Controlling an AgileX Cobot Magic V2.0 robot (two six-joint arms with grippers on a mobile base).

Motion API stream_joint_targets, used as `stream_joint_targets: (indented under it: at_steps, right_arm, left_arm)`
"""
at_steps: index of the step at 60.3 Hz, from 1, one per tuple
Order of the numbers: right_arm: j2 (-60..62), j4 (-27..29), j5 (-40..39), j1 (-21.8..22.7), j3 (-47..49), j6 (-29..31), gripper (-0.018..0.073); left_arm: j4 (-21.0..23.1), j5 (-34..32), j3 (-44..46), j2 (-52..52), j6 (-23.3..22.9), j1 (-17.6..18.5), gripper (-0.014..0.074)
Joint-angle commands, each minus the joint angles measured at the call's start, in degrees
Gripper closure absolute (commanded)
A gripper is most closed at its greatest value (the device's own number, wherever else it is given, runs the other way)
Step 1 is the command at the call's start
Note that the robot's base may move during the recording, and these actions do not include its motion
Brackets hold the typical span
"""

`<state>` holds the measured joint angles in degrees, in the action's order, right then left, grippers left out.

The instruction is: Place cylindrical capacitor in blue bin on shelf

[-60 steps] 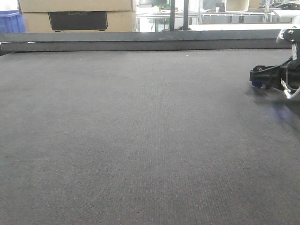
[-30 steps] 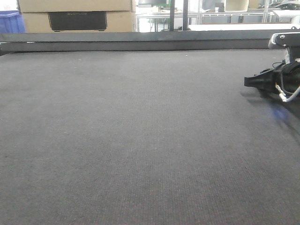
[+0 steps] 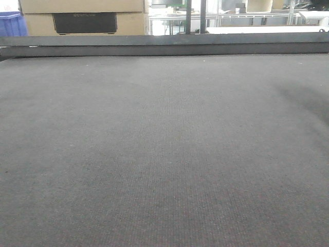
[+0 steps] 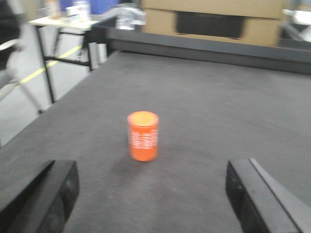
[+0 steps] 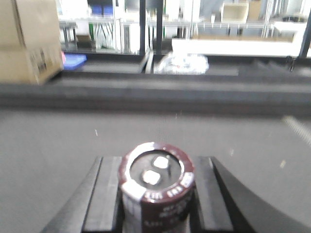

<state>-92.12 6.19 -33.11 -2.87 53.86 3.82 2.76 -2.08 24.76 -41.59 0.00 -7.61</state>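
Plainly, the right end effector (image 5: 156, 170) is clamped on the cylindrical capacitor (image 5: 156, 187), with its dark fingers (image 5: 103, 194) pressed to the sleeve at 9 and 3 o'clock. In the right wrist view the capacitor sits at 6 o'clock. Its dark brown sleeve carries pale print and a pale stripe near 7 o'clock, and its dark top with two small silvery terminals faces the camera; whether it touches the grey worktop (image 5: 58, 141) cannot be told. Beyond it, at 12 o'clock, a dark rail (image 5: 155, 92) runs along the worktop's far edge, with a cardboard box (image 5: 24, 43) at 10 o'clock. The left end effector (image 4: 153, 194) is spread wide and holds nothing, its fingers at 7 and 5 o'clock of the left wrist view. Ahead of the gap, toward 12 o'clock and apart from both fingers, an orange cylinder (image 4: 143, 136) stands upright on the worktop. In the front view the worktop fills the picture, and a blue container (image 3: 10, 23) shows in the corner at 10 o'clock, beside the box
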Motion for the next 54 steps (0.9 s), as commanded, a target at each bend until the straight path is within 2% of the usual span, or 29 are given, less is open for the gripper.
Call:
stream_joint_targets:
  at_steps: [1,10,19,24,29,36,54]
  right_arm:
    - [6.1,-0.2,5.2,-0.5,-1.2,0.1,0.0722]
    - [12.7,-0.2,10.2,-2.3,-1.9,0.1,0.0722]
    - [15.5,-0.3,11.2,-3.8,-2.0,0.1,0.0722]
    - [16.4,-0.4,11.9,-4.2,-2.0,0.1,0.0722]
    - [16.9,-0.4,13.3,-4.2,-2.0,0.1,0.0722]
    - [17.5,-0.4,15.2,-4.2,-2.0,0.1,0.0722]
    - [18.0,-0.4,15.7,-4.2,-2.0,0.1,0.0722]
  left_arm:
    - [2.0,-10.0,-0.7,-6.5,0.0,-1.3,0.0008]
    - [2.0,-23.7,0.1,-20.3,0.0,0.8,-0.0006]
    - [1.9,-28.8,4.9,-34.8,0.0,5.1,-0.0006]
    - [1.9,-31.2,8.6,-41.0,0.0,6.2,-0.0006]
    - [2.6,-32.1,12.1,-46.4,0.0,6.2,-0.0006]
    - [6.1,-32.3,17.4,-53.7,0.0,5.4,-0.0006]
    - [6.7,-33.0,26.8,-65.4,0.0,3.9,-0.0006]
